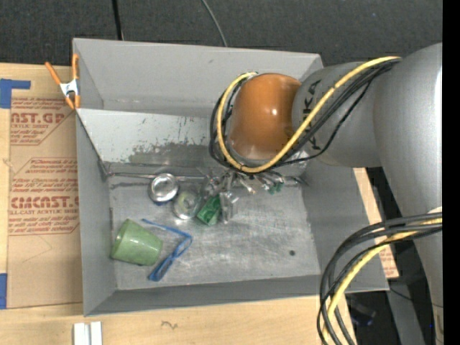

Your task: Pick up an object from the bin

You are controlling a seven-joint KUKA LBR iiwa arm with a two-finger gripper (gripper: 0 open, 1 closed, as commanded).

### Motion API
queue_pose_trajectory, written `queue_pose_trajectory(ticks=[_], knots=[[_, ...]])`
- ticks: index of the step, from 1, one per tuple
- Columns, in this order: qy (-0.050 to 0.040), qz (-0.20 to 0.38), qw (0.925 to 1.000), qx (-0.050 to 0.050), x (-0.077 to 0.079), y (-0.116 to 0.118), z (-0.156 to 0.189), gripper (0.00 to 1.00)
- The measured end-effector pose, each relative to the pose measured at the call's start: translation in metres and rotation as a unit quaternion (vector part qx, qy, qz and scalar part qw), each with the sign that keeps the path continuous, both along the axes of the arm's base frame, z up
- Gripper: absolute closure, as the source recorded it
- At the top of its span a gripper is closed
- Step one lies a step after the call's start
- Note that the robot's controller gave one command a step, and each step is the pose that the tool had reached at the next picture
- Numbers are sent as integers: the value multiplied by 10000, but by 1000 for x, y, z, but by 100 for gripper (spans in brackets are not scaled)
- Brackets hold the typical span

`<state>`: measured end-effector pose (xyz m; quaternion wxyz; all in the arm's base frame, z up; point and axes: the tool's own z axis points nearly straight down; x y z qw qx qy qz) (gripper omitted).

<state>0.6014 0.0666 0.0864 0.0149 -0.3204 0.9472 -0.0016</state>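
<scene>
In the front part of the bin, nearest to the camera, a pale green cup lies on its side at the left, with its mouth turned to the left. Just beside it lies a blue plastic piece, bent like a pair of tongs. One arm of it reaches to the cup. Both rest low, close to where the sloping left wall meets the floor, so I judge that they sit there stable.

Further in, toward the middle, there is a small group. A round silver can shows its end to the camera, a smaller shiny round thing lies just beside it, and next comes a small dark green thing. The gripper is down near the floor, directly beside this green thing, at its right and far side. Whether it is open or closed I cannot tell, and I see nothing clearly held in it. In my judgement the green thing is the likely one to pick, because it is the nearest; it lies on the floor, not lifted.

Behind, the orange cover of the wrist, with yellow and black cables looped around it, stands before the back wall. The arm comes from the right and leans down steeply, probably to reach the middle group from above.
</scene>
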Motion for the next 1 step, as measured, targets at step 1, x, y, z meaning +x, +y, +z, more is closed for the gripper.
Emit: queue_pose_trajectory(ticks=[1], knots=[[87, 329, 9994, -31, -19, -10, 156, 100]])
